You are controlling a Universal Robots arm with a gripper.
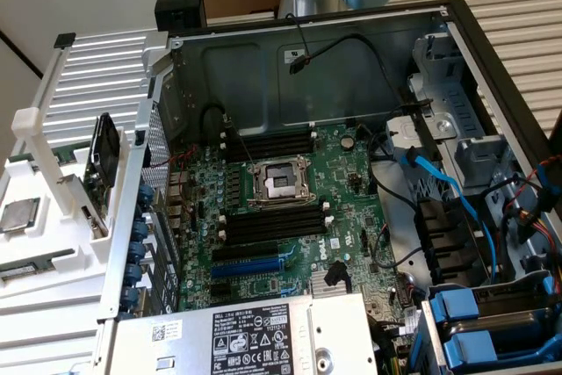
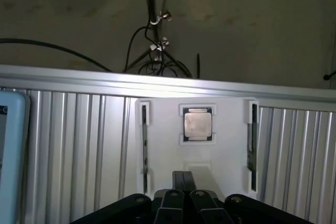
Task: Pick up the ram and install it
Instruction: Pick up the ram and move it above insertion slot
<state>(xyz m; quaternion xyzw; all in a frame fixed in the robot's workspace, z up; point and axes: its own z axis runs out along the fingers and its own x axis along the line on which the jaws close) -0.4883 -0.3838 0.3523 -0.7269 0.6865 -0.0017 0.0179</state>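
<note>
Wrist view: the gripper (image 2: 184, 181) hangs over a white holder (image 2: 226, 150) set on ribbed metal, its two dark fingers pressed together with nothing between them. A square silver processor chip (image 2: 198, 124) sits in the holder's middle. In a narrow slot beside the chip stands a thin dark strip, probably the ram (image 2: 144, 148) seen edge-on. Exterior view: an open computer case holds a green motherboard (image 1: 290, 217), with black memory slots (image 1: 268, 142) on either side of its processor socket (image 1: 279, 183)
</note>
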